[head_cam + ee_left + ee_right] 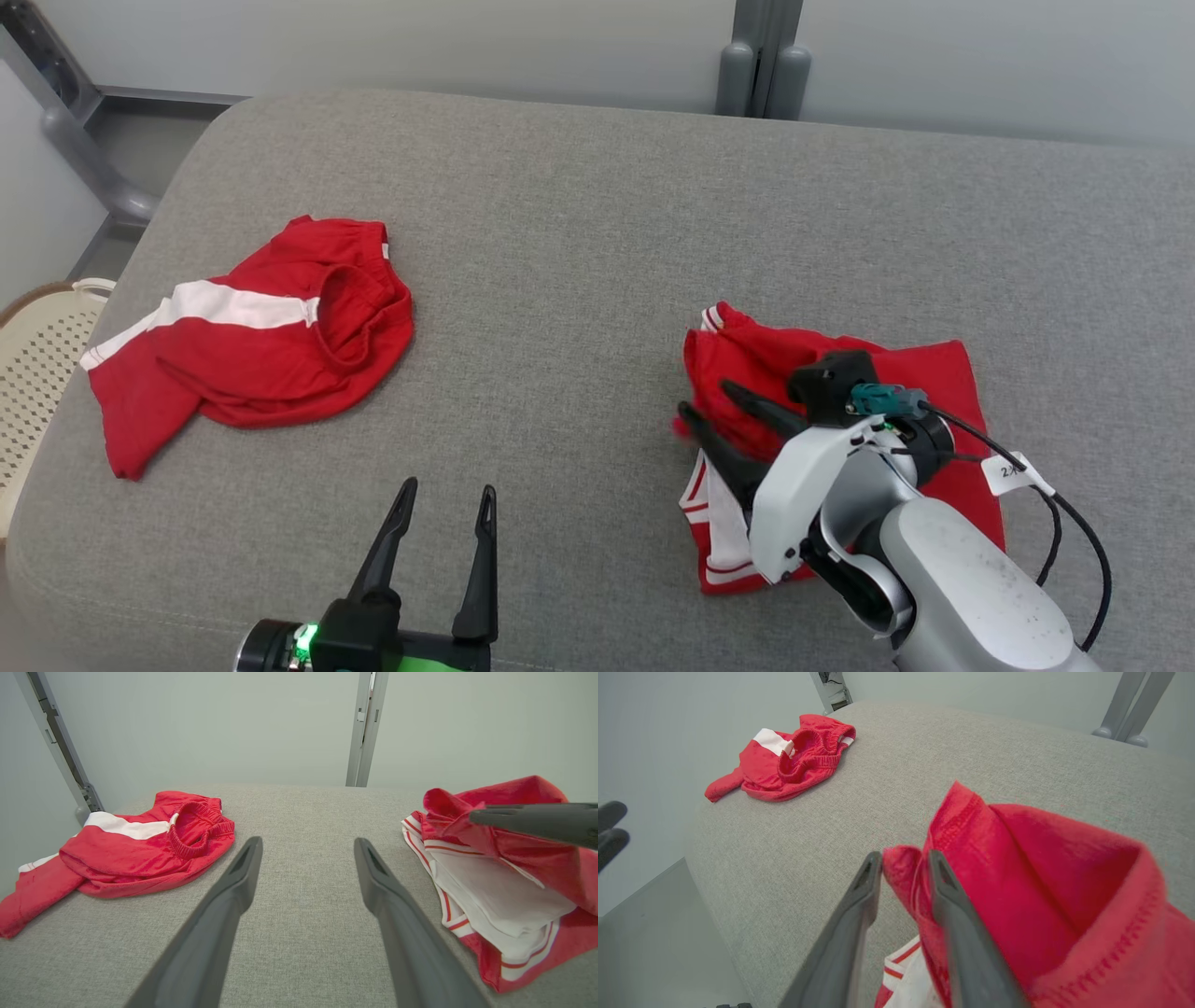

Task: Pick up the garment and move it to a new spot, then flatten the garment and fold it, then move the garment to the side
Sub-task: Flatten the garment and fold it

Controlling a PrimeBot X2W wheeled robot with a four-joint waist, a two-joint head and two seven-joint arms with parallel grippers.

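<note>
Bottom edge of the head view: left gripper (446,499) hovers low over the grey padded surface (579,280), fingers spread wide, nothing between them; its wrist view shows bare grey fabric between the two tips (308,845). Lower right of the head view: the pale right arm reaches in from the corner and the right gripper (707,397) points toward the upper left, over the left edge of the folded garment (938,371). Garment is red with white striped trim, lying roughly square on the right side of the surface, its left edge lifted and rumpled. Right wrist view: fingers stand part-way apart (906,856) with a raised fold of the red cloth (1041,882) between them; cannot tell whether they pinch it or merely flank it. Farther off, upper left: red shorts (271,355) with a white side stripe, crumpled, well apart from the garment. Left edge: cream perforated basket (42,364) beside the surface. Beyond, grey posts (761,75) against a pale wall.
</note>
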